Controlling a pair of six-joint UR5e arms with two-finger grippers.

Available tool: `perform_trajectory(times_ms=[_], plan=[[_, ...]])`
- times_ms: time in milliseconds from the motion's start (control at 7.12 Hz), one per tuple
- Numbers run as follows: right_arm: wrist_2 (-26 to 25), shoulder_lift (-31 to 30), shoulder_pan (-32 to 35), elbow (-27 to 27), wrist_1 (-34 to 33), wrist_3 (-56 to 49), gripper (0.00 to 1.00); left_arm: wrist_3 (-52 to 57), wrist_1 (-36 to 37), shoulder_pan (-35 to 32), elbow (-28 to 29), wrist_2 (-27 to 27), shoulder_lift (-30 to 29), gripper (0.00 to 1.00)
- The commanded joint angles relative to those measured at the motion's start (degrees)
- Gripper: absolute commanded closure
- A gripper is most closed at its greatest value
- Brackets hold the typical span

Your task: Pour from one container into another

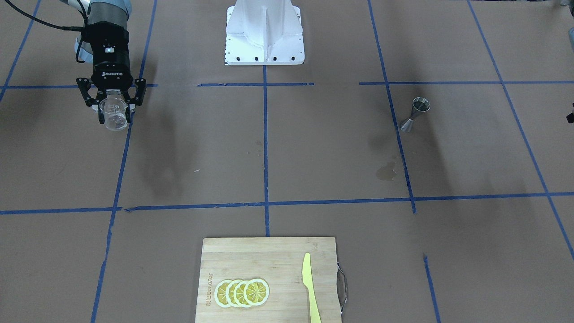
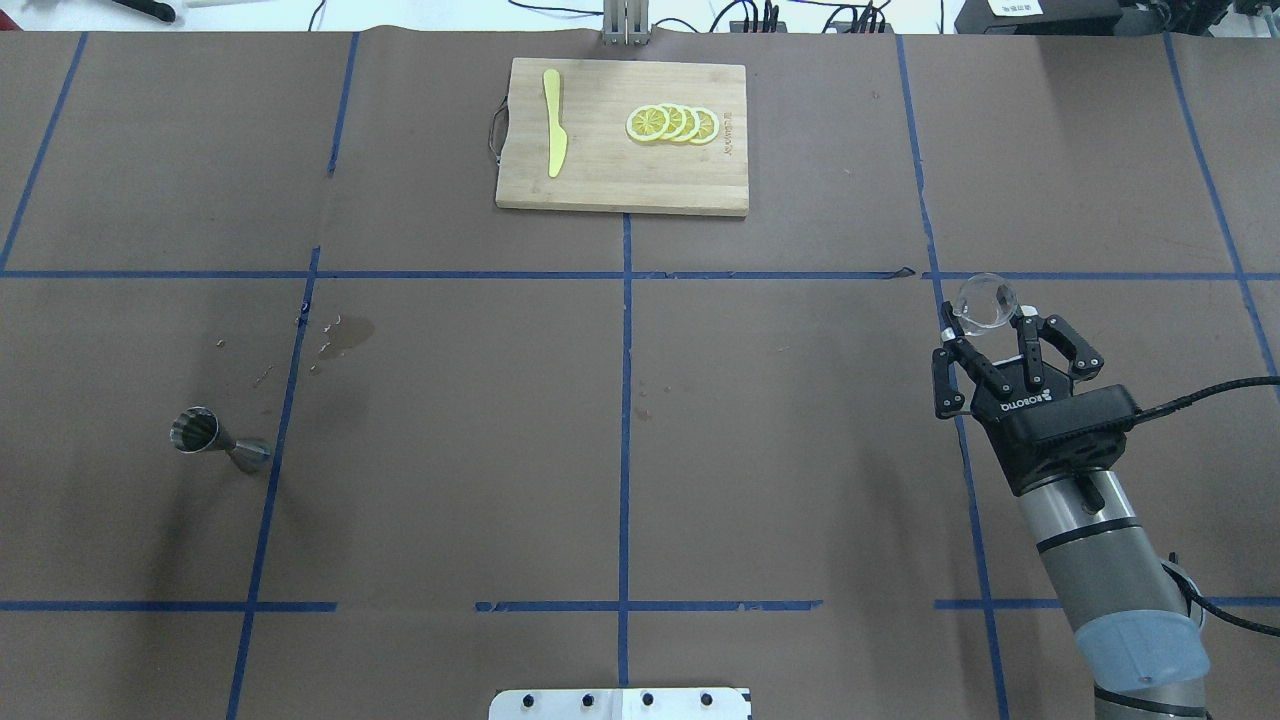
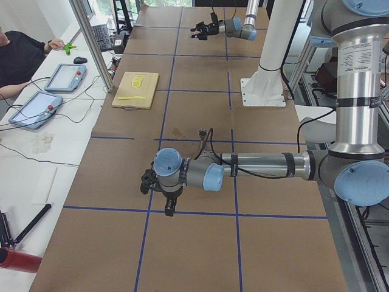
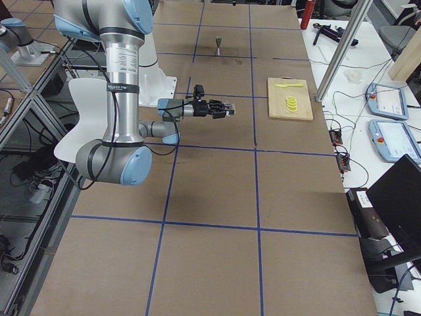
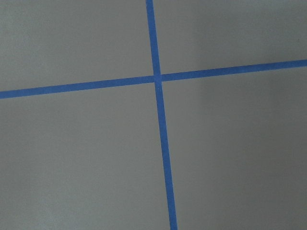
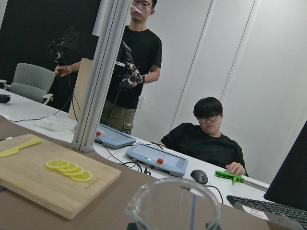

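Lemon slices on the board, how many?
4 lemon slices, overlapping in one row on the cutting board, on the side away from the yellow knife; overlap could hide another.

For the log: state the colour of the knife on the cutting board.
The knife is yellow; the exterior front-facing view shows it best.

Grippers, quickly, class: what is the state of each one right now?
Right gripper: closed, holding the cup.
Left gripper: open, holding nothing.
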Motion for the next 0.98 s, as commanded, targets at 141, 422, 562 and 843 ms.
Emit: perform_trajectory(times_ms=[141,422,562,843], plan=[[5.92,-2.56,-0.21,-3.68,-0.13,17.77,1.00,0.00,-1.49,0.00,0.07,-0.07,0.10,0.00],[7.54,-3.36,-0.20,-6.04,-4.51,23.04,1.00,0.00,-1.58,0.00,0.07,-0.07,0.02,0.00],[7.54,-3.36,-0.20,-7.88,-5.31,24.35,1.00,0.00,-1.58,0.00,0.07,-0.07,-0.07,0.00],[9.12,-3.45,-0.20,-8.07,-11.18,30.73,1.00,0.00,-1.58,0.00,0.07,-0.07,0.01,0.00]])
